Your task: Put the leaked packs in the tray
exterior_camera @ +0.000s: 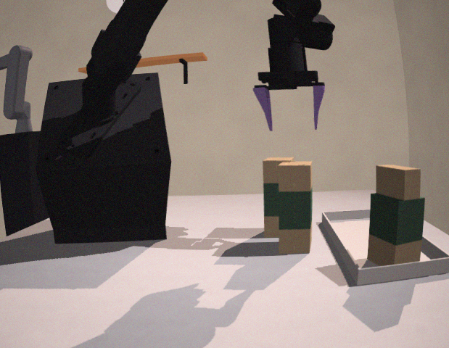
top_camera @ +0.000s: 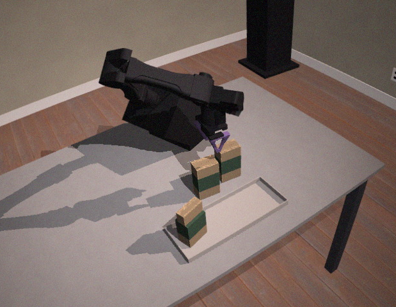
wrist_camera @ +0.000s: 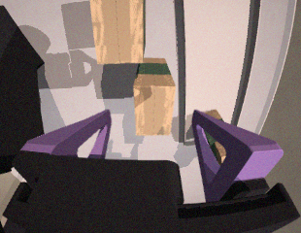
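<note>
One coffee pack [top_camera: 191, 224] [exterior_camera: 396, 219] [wrist_camera: 215, 115] stands upright in the left end of the tray [top_camera: 240, 204] [exterior_camera: 404, 272] [wrist_camera: 216, 58], as the top view shows it. Its green band is wider than its tan top. A middle pack [top_camera: 206, 180] [exterior_camera: 294, 209] [wrist_camera: 154, 109] stands upright on the table beside the tray. A far pack [top_camera: 230, 163] [exterior_camera: 270, 198] [wrist_camera: 118, 31] stands upright behind it. My gripper [top_camera: 213, 145] [exterior_camera: 293, 130] [wrist_camera: 151, 115] is open and empty, well above the two standing packs on the table. Softness cannot be seen.
The black arm base [top_camera: 164, 122] [exterior_camera: 108, 194] stands on the table [top_camera: 307, 158] [exterior_camera: 202, 318] behind the packs. The middle and far packs stand close together. The tray's low wall runs near them, and the tray lies near the table's front edge.
</note>
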